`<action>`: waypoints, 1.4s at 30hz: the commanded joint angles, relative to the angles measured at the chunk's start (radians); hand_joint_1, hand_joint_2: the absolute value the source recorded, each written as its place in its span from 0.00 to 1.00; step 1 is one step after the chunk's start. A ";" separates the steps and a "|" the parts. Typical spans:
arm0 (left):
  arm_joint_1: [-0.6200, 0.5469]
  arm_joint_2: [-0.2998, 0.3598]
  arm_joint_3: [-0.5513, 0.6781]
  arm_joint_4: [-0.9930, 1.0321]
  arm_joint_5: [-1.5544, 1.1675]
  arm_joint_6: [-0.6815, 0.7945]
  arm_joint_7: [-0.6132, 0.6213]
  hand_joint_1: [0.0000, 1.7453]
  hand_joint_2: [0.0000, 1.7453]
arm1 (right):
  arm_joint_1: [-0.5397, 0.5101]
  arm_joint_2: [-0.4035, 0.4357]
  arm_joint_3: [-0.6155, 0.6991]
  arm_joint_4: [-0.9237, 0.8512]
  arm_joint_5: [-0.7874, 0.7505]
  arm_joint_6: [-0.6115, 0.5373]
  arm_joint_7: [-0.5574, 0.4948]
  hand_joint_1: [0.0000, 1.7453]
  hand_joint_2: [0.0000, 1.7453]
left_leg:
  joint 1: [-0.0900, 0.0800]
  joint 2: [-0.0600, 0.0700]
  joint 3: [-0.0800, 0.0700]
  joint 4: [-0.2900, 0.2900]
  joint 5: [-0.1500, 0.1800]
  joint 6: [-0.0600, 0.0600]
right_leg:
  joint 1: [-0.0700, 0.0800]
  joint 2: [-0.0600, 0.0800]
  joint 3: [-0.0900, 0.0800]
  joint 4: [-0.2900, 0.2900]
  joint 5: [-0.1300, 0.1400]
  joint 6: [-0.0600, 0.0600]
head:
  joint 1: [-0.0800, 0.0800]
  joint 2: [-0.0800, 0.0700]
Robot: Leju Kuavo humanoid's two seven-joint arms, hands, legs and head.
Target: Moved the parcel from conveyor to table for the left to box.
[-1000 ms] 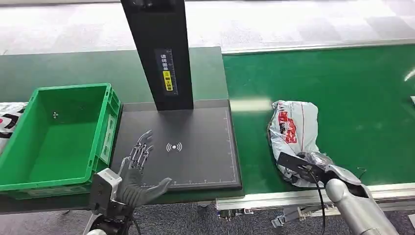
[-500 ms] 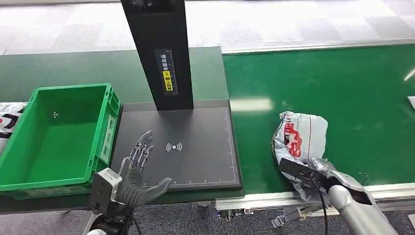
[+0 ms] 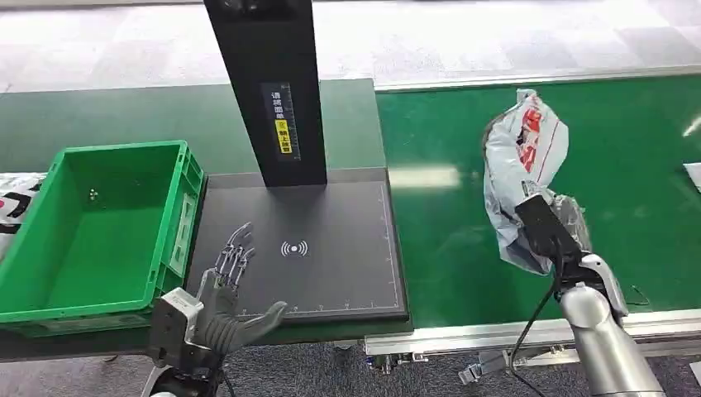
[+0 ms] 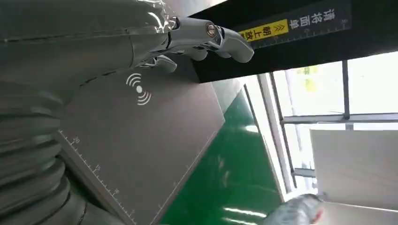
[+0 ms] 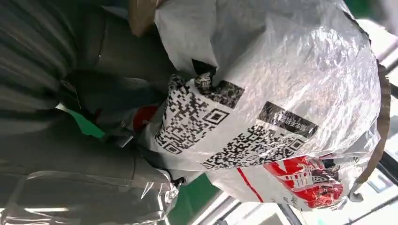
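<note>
Right hand (image 3: 555, 236): grips crinkled grey plastic parcel (image 3: 527, 157), now lifted off green conveyor belt (image 3: 628, 165).
Left hand (image 3: 221, 310): spread, empty.
Next: carry toward 9 o'clock, black worktop (image 3: 347, 265).

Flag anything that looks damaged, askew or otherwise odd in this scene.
Nothing looks damaged. The parcel is crumpled and hangs tilted in the right hand above the conveyor, which fits a soft bag in a grip. The left hand waits open over the black scanner pad, beside the upright green crate.
</note>
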 commanded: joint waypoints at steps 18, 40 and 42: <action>-0.094 0.035 -0.046 0.132 0.008 0.039 -0.038 0.00 1.00 | -0.267 0.256 0.591 0.042 -0.360 0.296 -0.011 1.00 1.00 | 0.003 0.010 0.007 -0.003 0.000 -0.002 | 0.003 0.011 0.004 -0.003 0.002 -0.003 | 0.000 0.000; -0.085 0.033 -0.083 0.109 0.024 0.078 -0.003 0.00 1.00 | -0.338 0.224 0.803 0.289 -0.523 0.317 0.078 1.00 1.00 | 0.002 0.003 0.004 -0.002 0.001 -0.001 | 0.001 0.004 0.003 -0.002 0.001 -0.002 | 0.000 0.000; -0.069 0.034 -0.080 0.096 0.022 0.083 -0.001 0.00 1.00 | -0.353 0.220 0.808 0.324 -0.488 0.280 0.072 1.00 1.00 | 0.003 0.003 0.006 -0.004 0.001 -0.002 | 0.002 0.005 0.005 -0.004 0.002 -0.003 | 0.000 0.000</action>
